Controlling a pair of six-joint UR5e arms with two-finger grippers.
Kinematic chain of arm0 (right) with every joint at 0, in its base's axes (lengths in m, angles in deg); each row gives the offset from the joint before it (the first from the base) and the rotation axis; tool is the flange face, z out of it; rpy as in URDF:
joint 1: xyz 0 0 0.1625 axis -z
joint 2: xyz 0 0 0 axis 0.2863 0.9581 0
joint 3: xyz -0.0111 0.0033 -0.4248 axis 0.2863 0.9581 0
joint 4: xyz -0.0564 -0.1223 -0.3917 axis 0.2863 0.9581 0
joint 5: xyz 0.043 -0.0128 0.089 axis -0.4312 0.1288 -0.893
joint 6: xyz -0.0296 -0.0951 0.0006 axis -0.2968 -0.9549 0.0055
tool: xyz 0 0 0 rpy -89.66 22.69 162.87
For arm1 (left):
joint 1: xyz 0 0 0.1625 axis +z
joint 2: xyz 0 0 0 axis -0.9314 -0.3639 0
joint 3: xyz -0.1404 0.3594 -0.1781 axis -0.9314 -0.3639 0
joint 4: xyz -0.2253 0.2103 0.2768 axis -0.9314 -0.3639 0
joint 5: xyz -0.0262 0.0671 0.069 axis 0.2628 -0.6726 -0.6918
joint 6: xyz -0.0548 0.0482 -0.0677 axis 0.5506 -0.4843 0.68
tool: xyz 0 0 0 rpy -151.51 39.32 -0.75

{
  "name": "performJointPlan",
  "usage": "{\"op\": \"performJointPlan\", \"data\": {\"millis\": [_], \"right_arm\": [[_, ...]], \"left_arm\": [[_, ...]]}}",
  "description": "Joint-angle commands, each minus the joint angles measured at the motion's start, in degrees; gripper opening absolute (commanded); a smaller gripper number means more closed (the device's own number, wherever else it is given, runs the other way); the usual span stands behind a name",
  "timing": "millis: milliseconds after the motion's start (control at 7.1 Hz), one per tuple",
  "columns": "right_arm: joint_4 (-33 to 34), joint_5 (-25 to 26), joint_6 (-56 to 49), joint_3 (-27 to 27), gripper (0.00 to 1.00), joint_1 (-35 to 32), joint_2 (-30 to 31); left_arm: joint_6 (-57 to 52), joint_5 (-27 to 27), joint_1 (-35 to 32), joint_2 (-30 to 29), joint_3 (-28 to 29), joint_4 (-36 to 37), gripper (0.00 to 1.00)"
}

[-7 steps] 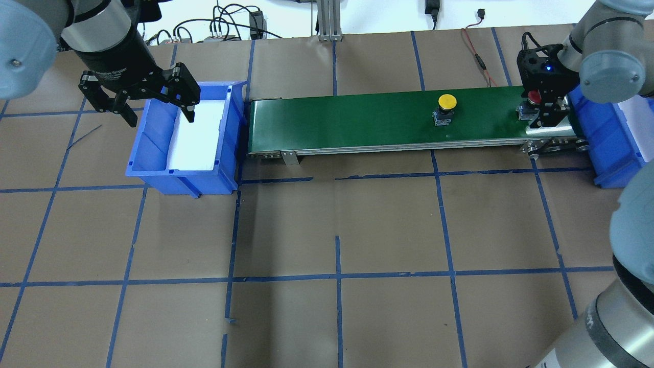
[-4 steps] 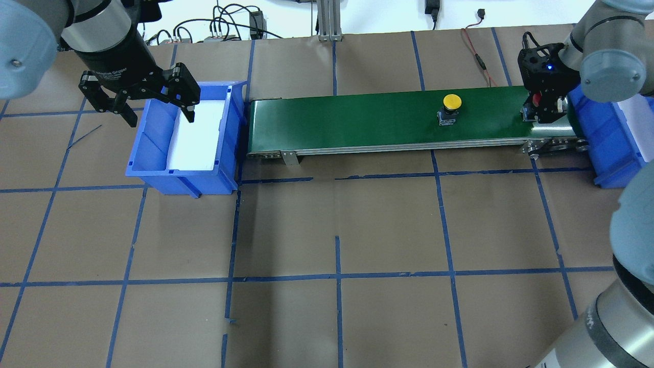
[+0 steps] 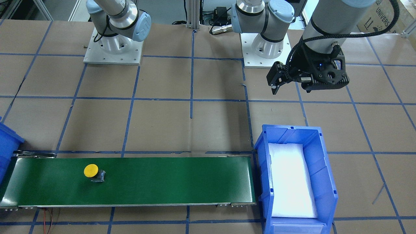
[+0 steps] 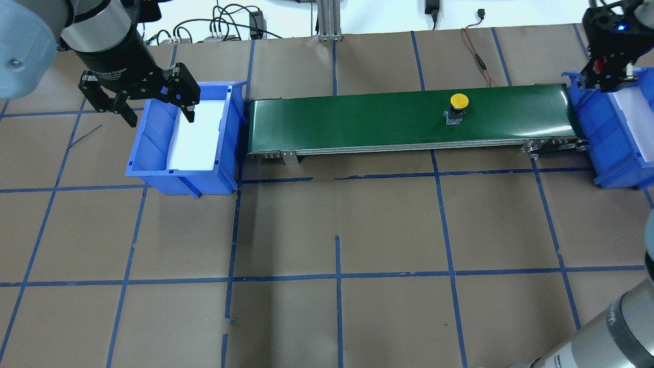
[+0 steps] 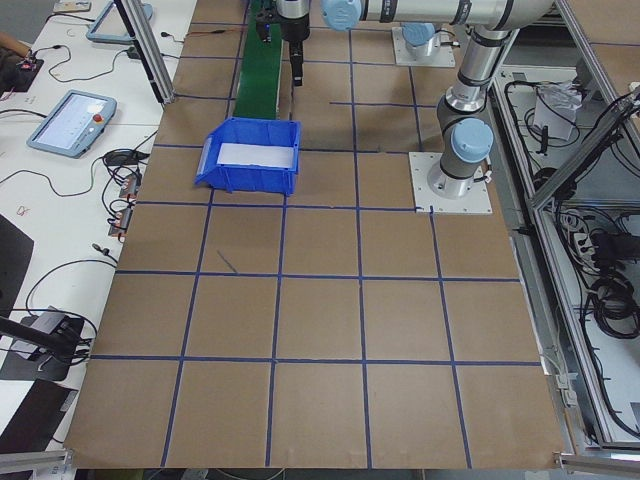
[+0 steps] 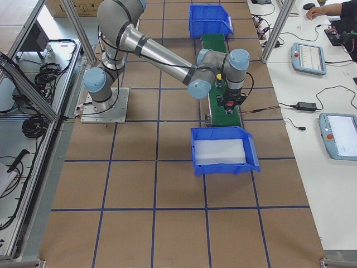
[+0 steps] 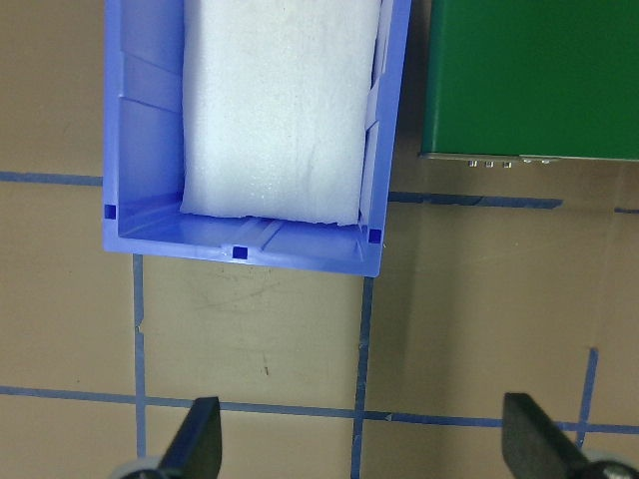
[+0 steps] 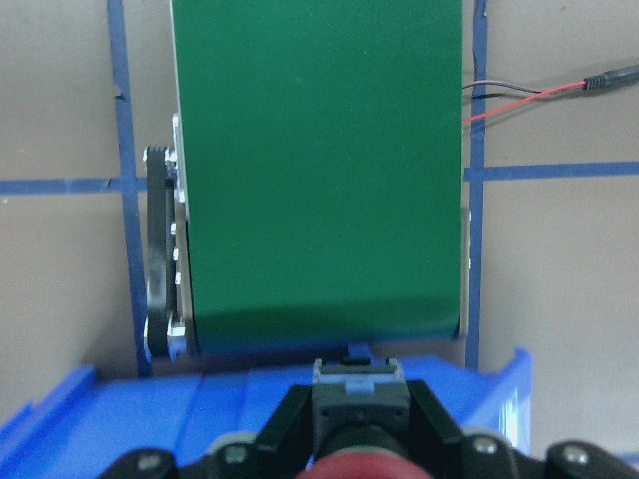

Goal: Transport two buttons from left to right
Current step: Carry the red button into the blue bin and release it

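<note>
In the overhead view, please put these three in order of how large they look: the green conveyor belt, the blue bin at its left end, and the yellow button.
1. green conveyor belt, which covers clearly more of the picture than the bin
2. blue bin
3. yellow button, by far the smallest

Right gripper (image 6: 230, 104) seemingly over near end of green belt (image 6: 213, 44), by blue bin (image 6: 223, 168).
</note>
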Motion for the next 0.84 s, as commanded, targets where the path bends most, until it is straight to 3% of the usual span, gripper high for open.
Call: {"op": "performJointPlan", "data": {"millis": [0, 141, 563, 704], "right_arm": [[1.64, -3.20, -12.55, 2.06, 0.08, 9.86, -4.02], [6.98, -3.56, -17.64, 2.40, 0.08, 12.35, -10.15], [8.97, -2.16, -18.66, 1.44, 0.10, 13.52, -13.46], [8.88, -1.20, -18.57, 1.18, 0.16, 13.52, -13.38]], "left_arm": [[0.00, 0.00, 0.00, 0.00, 0.00, 0.00, 1.00], [0.00, 0.00, 0.00, 0.00, 0.00, 0.00, 1.00], [0.00, 0.00, 0.00, 0.00, 0.00, 0.00, 1.00], [0.00, 0.00, 0.00, 0.00, 0.00, 0.00, 1.00]]}}
